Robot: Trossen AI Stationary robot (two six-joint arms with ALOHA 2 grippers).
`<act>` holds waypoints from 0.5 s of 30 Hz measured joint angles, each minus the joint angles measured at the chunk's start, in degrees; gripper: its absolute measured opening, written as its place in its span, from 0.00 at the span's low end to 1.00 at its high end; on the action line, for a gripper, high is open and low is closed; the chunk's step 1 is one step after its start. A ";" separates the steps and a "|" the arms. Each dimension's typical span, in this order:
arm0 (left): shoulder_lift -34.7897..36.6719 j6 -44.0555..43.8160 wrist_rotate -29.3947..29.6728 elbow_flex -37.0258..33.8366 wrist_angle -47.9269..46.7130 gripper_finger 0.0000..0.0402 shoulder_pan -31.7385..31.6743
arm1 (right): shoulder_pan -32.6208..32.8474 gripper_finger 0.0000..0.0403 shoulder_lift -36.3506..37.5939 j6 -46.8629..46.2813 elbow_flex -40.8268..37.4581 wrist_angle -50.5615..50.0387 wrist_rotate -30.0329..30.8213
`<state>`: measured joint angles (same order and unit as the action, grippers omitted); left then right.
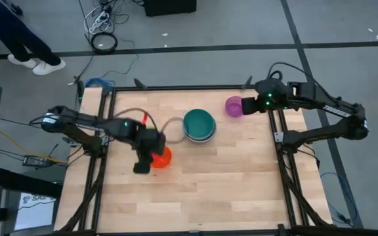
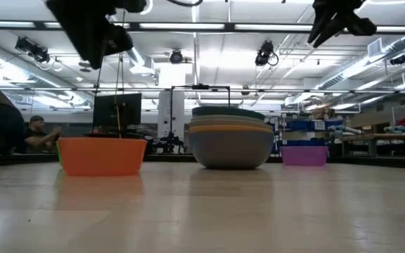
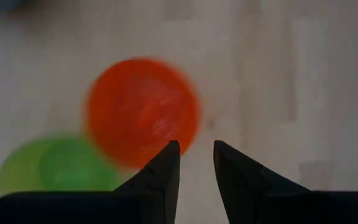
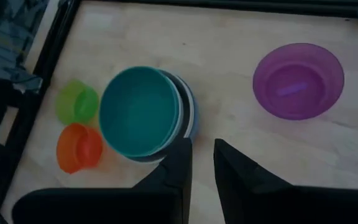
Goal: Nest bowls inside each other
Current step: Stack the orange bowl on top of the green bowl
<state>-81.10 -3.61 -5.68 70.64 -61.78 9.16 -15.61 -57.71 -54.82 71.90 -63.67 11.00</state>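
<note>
Up top in the high view, the left hand (image 1: 151, 157) hovers centre-left over the red-orange bowl (image 1: 163, 157); the teal-topped stack (image 1: 199, 125) sits mid-counter (image 1: 241, 190), the purple bowl (image 1: 233, 106) upper right beside the right hand (image 1: 247, 105). Left wrist view: fingers narrowly apart, empty, lime bowl (image 3: 55, 165) alongside. Right wrist view: same narrow gap, nothing held. I'd centre on one rim before closing.

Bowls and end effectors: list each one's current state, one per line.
Teal bowl: nested on top of the central stack, upright.
Red-orange bowl: loose on the table, upright, empty.
Lime green bowl: loose on the table beside the red-orange one, upright, empty.
Purple bowl: alone on the table, upright, empty.
Left end effector: above the red-orange bowl, empty.
Right end effector: raised, empty.
</note>
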 joint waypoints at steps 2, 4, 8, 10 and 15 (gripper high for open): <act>0.00 2.91 0.41 -2.46 5.60 0.27 2.37 | 0.36 0.14 -0.56 1.19 0.00 -0.04 -0.07; 0.00 3.67 4.23 -4.70 10.50 0.27 4.12 | 0.79 0.14 -1.58 2.22 0.00 -0.14 -0.30; -0.10 1.46 8.40 -8.56 17.82 0.27 5.91 | 2.16 0.14 -3.72 3.56 0.00 0.25 -0.59; -1.11 -2.49 8.14 -9.68 18.39 0.27 6.08 | 2.80 0.14 -4.72 4.37 0.00 0.73 -0.78; -3.76 -10.04 2.40 -10.98 19.08 0.27 5.63 | 3.70 0.14 -6.59 5.93 0.00 1.03 -1.81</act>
<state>-84.86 -13.66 -3.28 59.66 -42.70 14.79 -11.90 -64.30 -48.89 71.90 -62.65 9.19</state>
